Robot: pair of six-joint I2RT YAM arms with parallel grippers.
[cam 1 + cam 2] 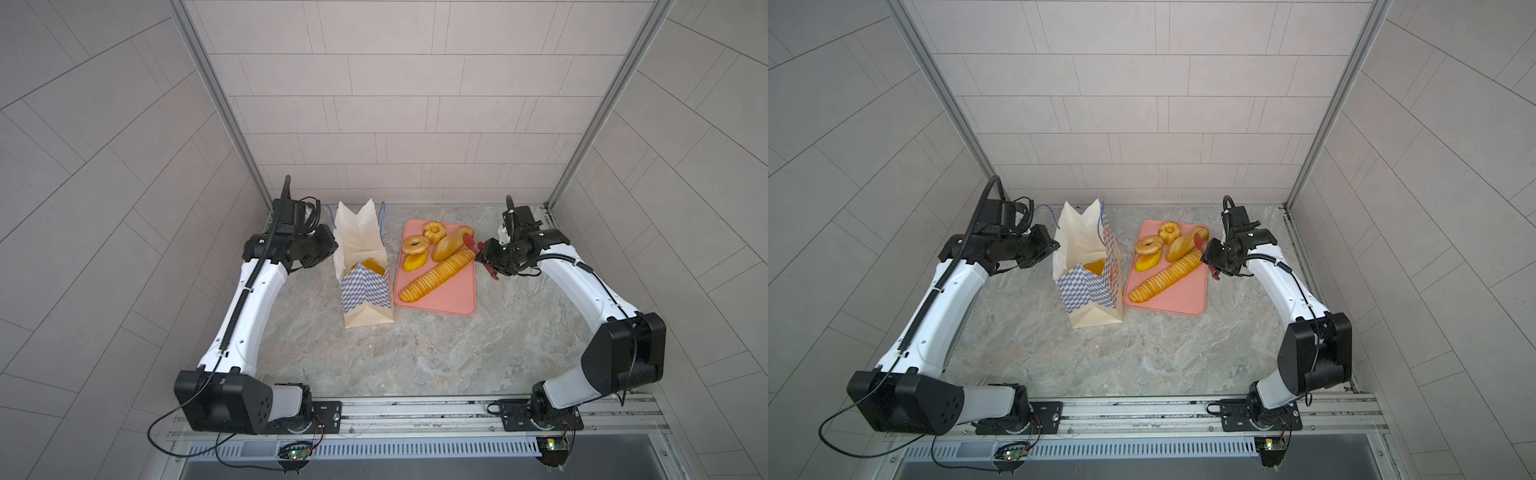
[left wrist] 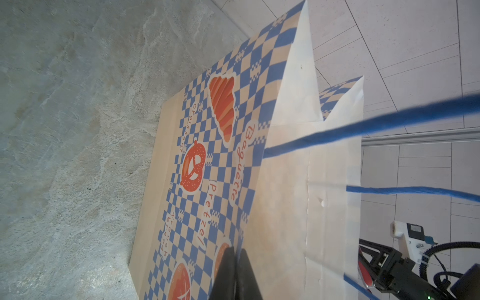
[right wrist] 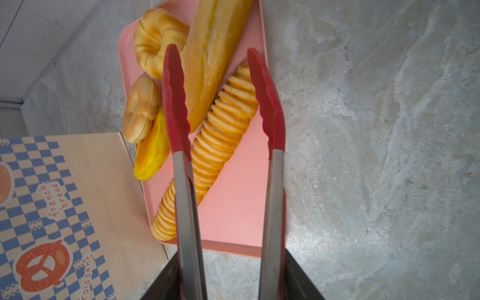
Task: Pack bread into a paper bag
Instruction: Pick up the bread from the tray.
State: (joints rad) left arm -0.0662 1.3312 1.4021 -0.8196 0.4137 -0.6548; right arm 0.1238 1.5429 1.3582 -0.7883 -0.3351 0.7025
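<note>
1. Evidently the packing was partway done: one piece of bread (image 1: 368, 266) lay inside the paper bag (image 1: 365, 286). The bag stood upright on the desk (image 1: 415, 353), just left of the pink tray (image 1: 453, 295).
2. Five pieces lay on the tray: a ridged baguette (image 1: 436, 276) set diagonally, a smooth loaf (image 1: 451, 245) by its far end, a ring doughnut (image 1: 414, 245), a fluted ring (image 1: 434, 229) at the far edge and a yellow pastry (image 1: 414, 262) partly under the doughnut.
3. The step in hand looked like fetching the next piece. The right tool (image 1: 486, 257) gripped the handles of the red tongs (image 3: 174, 104). Their tips stood apart over the far ends of the smooth loaf and the ridged baguette. Whether they touched either could not be told.
4. The left tool (image 2: 236, 272) was closed tight, apparently pinching the bag's left wall near the rim and keeping the mouth open. A blue cord handle (image 2: 389, 118) ran past its wrist camera.
5. The next move would call for lowering the tips astride one loaf, squeezing, lifting it over the rim and releasing. A long piece would probably need to enter end-first, since the mouth was narrow.
6. The left arm stretched far from its near-left base, wrist turned right toward the bag. The right arm mirrored it, wrist bent left toward the tray.
</note>
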